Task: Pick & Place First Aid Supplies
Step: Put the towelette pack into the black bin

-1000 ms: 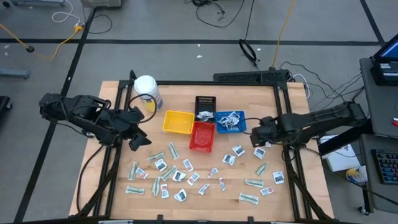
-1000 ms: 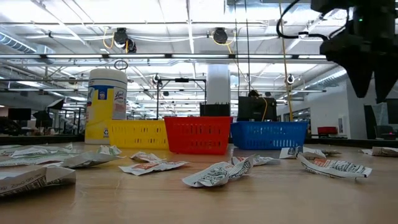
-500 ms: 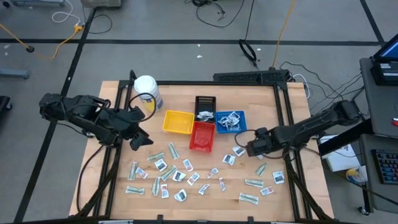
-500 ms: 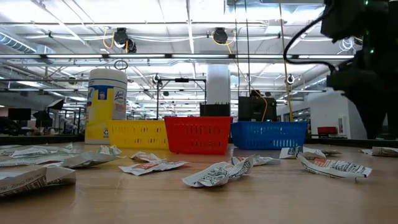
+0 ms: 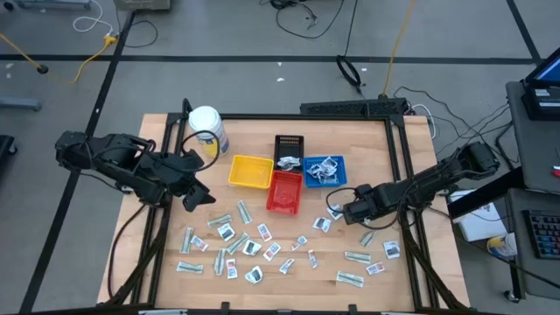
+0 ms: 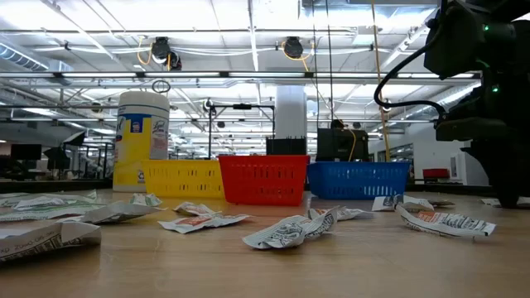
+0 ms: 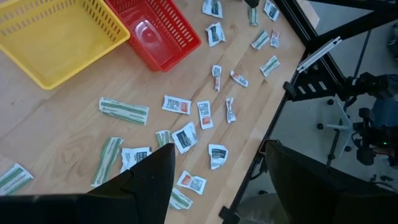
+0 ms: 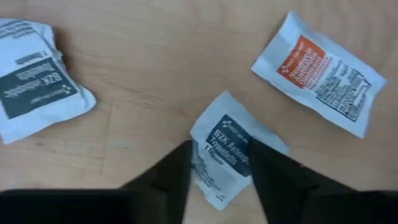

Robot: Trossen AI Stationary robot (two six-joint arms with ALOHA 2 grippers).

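Over the last second the right gripper [image 5: 347, 210] has dropped from a raised spot near the right edge of the bench [image 5: 166, 236] and reached inward, and its jaws have narrowed from about half open to a little over a third open. They now straddle a small white towelette packet [image 8: 227, 152] with dark print. Whether the pads already pinch it or only flank it I cannot tell. I judge this to be the closing stage of a pick, with the carry to a tray not yet begun.

The left gripper [image 5: 194, 194] has not moved; it hangs over the left half of the bench, near the yellow tray [image 5: 250, 171], jaws wide and empty.

The right wrist view alone shows the packet between the fingers, with an orange-printed packet [image 8: 320, 71] and another dark-printed one [image 8: 37, 84] lying apart from it. The high view alone places this just in front of the blue tray [image 5: 324, 170], which already holds packets, and shows the remaining supplies [image 5: 249, 245] scattered toward the front edge.
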